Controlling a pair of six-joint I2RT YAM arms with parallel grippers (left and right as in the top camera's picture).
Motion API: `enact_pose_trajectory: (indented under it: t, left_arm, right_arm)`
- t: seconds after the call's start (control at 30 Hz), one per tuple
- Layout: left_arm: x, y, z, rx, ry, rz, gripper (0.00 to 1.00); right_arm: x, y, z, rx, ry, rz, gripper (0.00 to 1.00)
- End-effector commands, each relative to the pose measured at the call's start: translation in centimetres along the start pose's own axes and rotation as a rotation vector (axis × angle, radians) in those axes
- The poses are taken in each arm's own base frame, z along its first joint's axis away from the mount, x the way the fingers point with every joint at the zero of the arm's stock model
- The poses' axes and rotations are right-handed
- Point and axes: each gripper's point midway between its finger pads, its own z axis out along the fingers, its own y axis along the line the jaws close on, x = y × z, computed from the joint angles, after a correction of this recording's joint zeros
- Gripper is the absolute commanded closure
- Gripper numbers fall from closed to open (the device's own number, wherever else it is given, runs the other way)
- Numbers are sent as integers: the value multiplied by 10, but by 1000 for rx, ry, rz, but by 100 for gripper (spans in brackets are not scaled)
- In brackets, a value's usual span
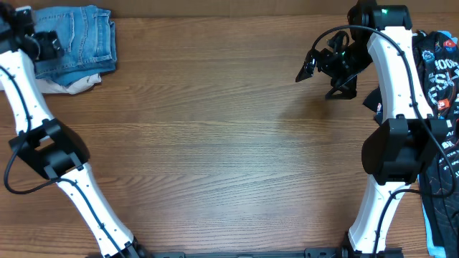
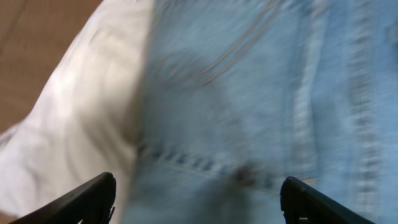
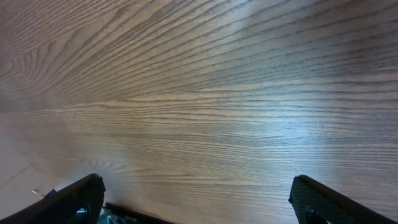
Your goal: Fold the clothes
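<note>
My left gripper, jaws spread wide, hangs just above the folded jeans; contact unclear through blur. I should lift straight off the jeans without dragging the fold.

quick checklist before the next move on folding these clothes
1. Left pincer open above the jeans: ok.
2. Right pincer open over bare table, holding nothing: ok.
3. Jeans folded, lying on a pale garment: ok.
4. Black printed tee folded: cannot tell, partly out of frame.
5. Left wrist view sharp: not ok, blurred.
</note>
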Motion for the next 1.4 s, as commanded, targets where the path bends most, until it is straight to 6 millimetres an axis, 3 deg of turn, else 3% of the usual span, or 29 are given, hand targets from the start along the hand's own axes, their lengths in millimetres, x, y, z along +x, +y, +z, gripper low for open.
enact_pose_trajectory:
  t: [0.0,0.23,0.53,0.7,0.9,1.0,1.03,1.13,1.17,1.37]
  left_arm:
    - [-6,16,-20,29,-29,9,13]
    - [2,17,-16,99,-24,49,13]
    - [8,2,1,192,-48,62,15]
    - [5,-3,1,216,-62,67,21]
    - [18,-5,10,225,-31,59,32]
    - [28,-6,19,231,-7,51,40]
    - [32,-6,22,233,0,49,47]
    - [38,-7,25,236,15,44,87]
    - [37,-7,24,236,15,41,96]
    - [12,-11,-5,234,-18,48,96]
  right_arm:
    - [1,11,-18,-11,-58,-48,0]
    - [1,11,-18,-12,-57,-47,0]
    - [5,15,-15,-8,-45,-55,1]
    - [6,18,-13,-8,-42,-65,1]
    - [8,22,-11,-6,-37,-76,1]
    - [9,23,-11,-5,-36,-77,2]
    - [9,23,-11,-5,-35,-78,2]
    - [9,23,-11,-5,-34,-78,2]
    - [9,23,-11,-5,-33,-78,2]
    - [7,24,-11,-7,-42,-82,2]
